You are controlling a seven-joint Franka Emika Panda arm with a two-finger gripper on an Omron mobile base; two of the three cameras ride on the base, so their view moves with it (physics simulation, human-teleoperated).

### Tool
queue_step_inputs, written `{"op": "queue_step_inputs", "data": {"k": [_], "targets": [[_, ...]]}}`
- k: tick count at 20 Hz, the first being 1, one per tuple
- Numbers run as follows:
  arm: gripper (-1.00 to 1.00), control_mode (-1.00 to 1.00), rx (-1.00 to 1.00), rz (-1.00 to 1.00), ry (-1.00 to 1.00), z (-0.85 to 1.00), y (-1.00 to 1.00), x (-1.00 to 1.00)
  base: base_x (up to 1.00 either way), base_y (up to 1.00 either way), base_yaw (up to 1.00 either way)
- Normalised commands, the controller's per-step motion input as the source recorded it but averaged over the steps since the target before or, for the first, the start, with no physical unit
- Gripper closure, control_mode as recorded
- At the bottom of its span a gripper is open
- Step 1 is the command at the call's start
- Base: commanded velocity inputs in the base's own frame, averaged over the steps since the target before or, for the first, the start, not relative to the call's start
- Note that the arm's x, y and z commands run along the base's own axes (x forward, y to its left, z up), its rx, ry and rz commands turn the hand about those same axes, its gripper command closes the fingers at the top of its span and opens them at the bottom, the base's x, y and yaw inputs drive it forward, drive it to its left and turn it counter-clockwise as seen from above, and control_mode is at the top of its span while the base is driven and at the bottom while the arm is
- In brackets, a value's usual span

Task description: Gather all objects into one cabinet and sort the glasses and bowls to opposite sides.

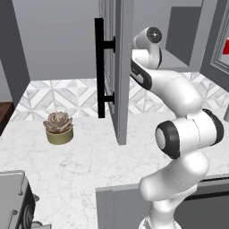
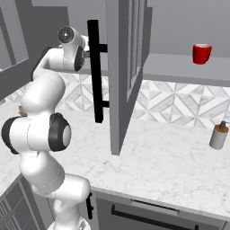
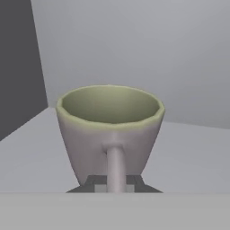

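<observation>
The arm (image 1: 179, 107) reaches up past the open cabinet door (image 1: 120, 67) with its black bar handle (image 1: 99, 67), the hand hidden behind the door in both base views. In the hand view the grey-olive cup (image 3: 110, 132) stands upright on the grey shelf (image 3: 188, 152), close in front of the gripper (image 3: 114, 184), its handle toward the camera. I cannot tell whether the jaws are apart or clamped on it. The red cup (image 2: 201, 53) stands on the shelf to the right of the door. On the marble counter (image 2: 170, 157) sit a soap dispenser (image 2: 218, 135) at right and a succulent (image 1: 58, 127) at left.
</observation>
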Motion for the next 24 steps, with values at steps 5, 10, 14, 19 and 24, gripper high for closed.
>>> {"op": "queue_step_inputs", "data": {"k": [5, 10, 14, 19, 24], "targets": [[1.00, -1.00, 0.00, 0.00, -0.02, 0.00, -0.10, -0.01, 0.00, 0.00, 0.00], [1.00, -1.00, 0.00, 0.00, -0.02, 0.00, -0.13, -0.06, 0.00, 0.00, 0.00], [1.00, -1.00, 0.00, 0.00, -0.04, 0.07, -0.15, -0.22, 0.00, 0.00, 0.00], [1.00, -1.00, 0.00, 0.00, -0.09, 0.22, -0.13, -0.49, 0.00, 0.00, 0.00], [1.00, -1.00, 0.00, 0.00, -0.07, 0.16, -0.04, -0.44, 0.00, 0.00, 0.00]]}}
